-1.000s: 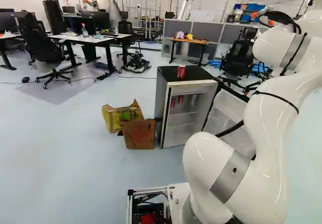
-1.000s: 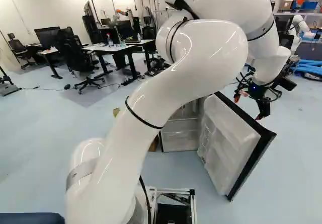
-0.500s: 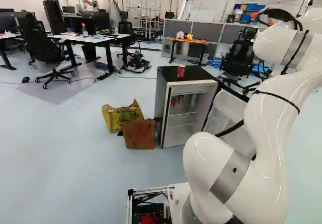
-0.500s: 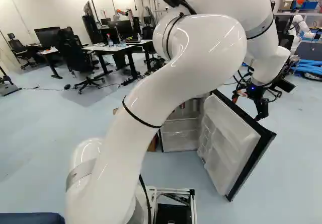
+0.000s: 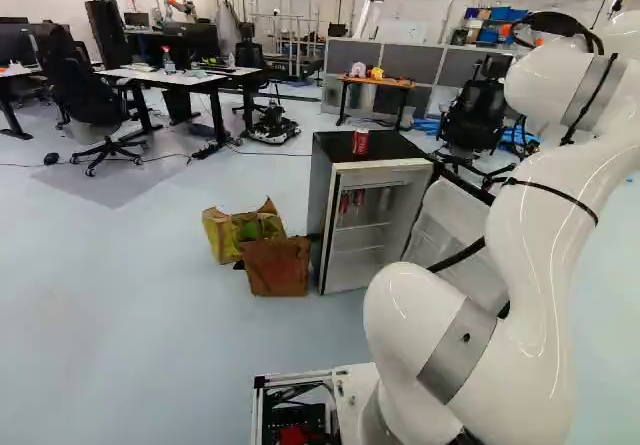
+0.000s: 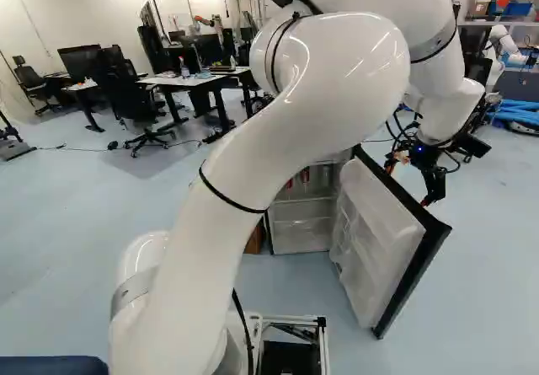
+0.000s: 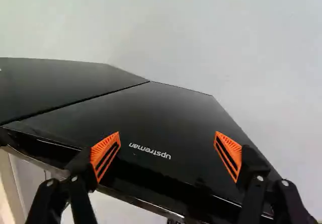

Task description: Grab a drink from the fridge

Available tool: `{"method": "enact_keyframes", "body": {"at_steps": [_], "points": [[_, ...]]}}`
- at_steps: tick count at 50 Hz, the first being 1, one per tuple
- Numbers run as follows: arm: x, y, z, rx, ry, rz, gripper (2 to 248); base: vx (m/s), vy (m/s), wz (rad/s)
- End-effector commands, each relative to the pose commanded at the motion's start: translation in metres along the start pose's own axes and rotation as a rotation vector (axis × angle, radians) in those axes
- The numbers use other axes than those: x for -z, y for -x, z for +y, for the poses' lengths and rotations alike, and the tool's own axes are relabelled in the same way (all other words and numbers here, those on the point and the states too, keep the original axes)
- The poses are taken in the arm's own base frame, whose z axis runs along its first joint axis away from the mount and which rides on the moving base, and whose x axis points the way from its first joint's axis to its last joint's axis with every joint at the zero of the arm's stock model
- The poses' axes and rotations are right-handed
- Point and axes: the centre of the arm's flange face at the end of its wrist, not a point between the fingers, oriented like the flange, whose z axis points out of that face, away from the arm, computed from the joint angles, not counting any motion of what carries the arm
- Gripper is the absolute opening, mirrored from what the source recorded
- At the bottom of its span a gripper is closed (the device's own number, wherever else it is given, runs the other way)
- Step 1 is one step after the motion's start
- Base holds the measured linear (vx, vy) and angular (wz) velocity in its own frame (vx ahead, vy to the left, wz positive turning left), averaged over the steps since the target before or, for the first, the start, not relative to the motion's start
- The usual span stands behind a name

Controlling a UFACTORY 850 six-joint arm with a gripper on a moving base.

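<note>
Behind the open door (image 6: 377,236), on its outer side, my gripper (image 6: 409,184) points down in the right base view. Spread wide, the gripper (image 7: 167,154) holds nothing between its orange pads in the wrist view; the door's black outer face (image 7: 151,113) lies ahead of and beneath them. Whether they touch it, I cannot tell. The small fridge (image 5: 322,215) has red cans (image 5: 345,202) on its upper shelf, beside paler drinks (image 5: 384,199). One red can (image 5: 360,142) stands upright on the fridge's black top.
Left of the fridge, a yellow box (image 5: 222,233) and a brown box (image 5: 277,265) sit on the floor. Office chairs (image 5: 90,95) and desks (image 5: 190,80) stand farther back. At the far right of the right base view is another robot (image 6: 504,42).
In the right base view, the gripper and upper arm have shifted a little left. The door's free edge has swung slightly left too. The base has not moved.
</note>
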Motion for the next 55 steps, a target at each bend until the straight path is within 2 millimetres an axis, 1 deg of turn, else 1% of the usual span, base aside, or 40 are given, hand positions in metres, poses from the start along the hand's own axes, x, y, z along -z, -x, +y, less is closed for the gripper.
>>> {"method": "enact_keyframes", "body": {"at_steps": [23, 55], "points": [[0.001, 0.016, 0.000, -0.001, 0.003, -0.039, 247, 0.000, 0.000, 0.000], [0.001, 0.041, -0.010, 0.015, 0.007, -0.097, 247, 0.000, 0.000, 0.000]]}}
